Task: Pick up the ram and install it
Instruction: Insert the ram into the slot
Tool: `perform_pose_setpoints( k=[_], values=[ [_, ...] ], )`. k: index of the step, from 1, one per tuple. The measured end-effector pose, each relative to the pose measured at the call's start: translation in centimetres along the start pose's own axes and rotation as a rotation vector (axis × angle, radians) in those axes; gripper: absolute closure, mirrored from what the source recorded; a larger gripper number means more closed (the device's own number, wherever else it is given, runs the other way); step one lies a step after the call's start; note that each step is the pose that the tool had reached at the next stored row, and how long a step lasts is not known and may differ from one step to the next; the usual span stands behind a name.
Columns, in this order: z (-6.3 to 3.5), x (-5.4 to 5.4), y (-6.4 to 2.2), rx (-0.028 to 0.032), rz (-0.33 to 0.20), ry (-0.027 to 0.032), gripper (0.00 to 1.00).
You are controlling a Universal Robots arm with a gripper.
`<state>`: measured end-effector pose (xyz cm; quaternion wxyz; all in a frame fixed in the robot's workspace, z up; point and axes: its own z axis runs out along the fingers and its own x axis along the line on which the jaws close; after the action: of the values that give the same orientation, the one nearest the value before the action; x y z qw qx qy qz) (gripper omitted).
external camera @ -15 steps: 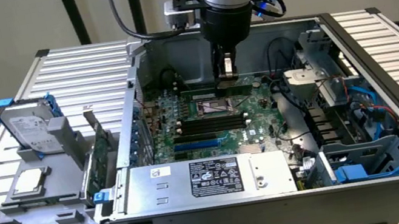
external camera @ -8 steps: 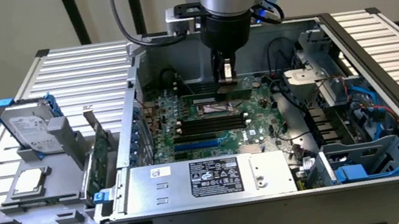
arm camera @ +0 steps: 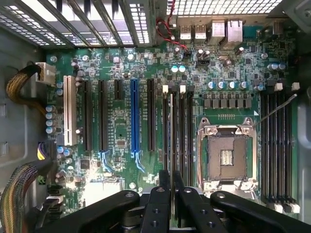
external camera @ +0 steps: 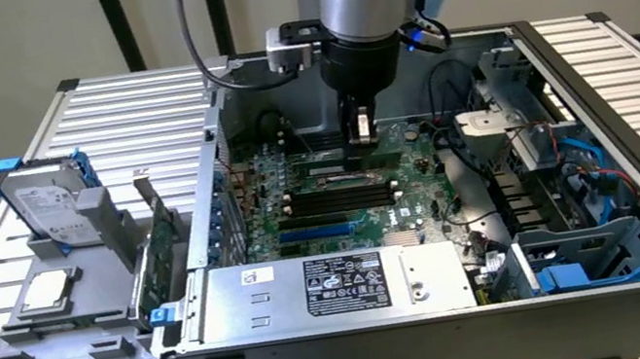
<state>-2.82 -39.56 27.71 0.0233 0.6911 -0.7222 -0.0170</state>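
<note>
Gripper clenched on the ram, seen edge-on above the motherboard slots beside the processor socket; its chips and held end are hidden.

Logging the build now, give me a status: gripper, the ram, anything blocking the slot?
Gripper shut on the ram, inside the case over the motherboard. Ram edge-on, lined up along the memory slots beside the CPU socket. Nothing seen blocking them.
</note>
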Motion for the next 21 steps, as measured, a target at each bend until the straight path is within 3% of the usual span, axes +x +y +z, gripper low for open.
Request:
perform_pose_setpoints(
  k=[21],
  values=[
    [3.81,0.0,0.13,0.0002,-0.023,0.0014,0.87]
  ],
)
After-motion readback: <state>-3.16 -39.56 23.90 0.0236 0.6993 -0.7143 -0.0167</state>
